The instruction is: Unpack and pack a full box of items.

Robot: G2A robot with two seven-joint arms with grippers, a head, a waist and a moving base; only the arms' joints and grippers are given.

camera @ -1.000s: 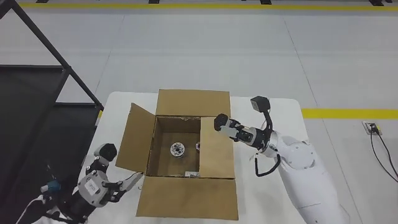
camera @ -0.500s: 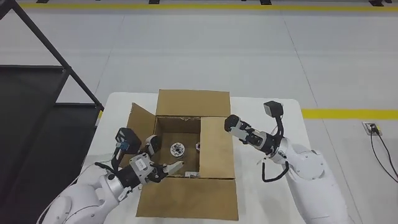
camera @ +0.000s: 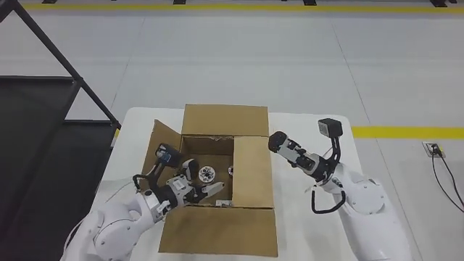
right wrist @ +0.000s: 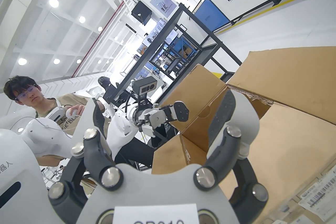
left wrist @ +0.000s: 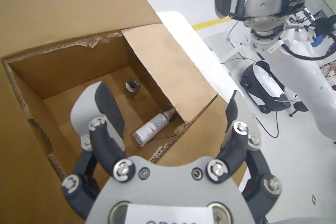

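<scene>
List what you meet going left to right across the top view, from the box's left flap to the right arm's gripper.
Box's left flap → left gripper, open above the box's opening → metal ring on the box floor → box's right flap → right gripper, open beside the box.

White table [camera: 290, 123], one open cardboard box [camera: 217, 228] standing flat on it, box directly beneath the left claw [camera: 205, 188], its folded-in side flap just beside the right claw [camera: 275, 143]
</scene>
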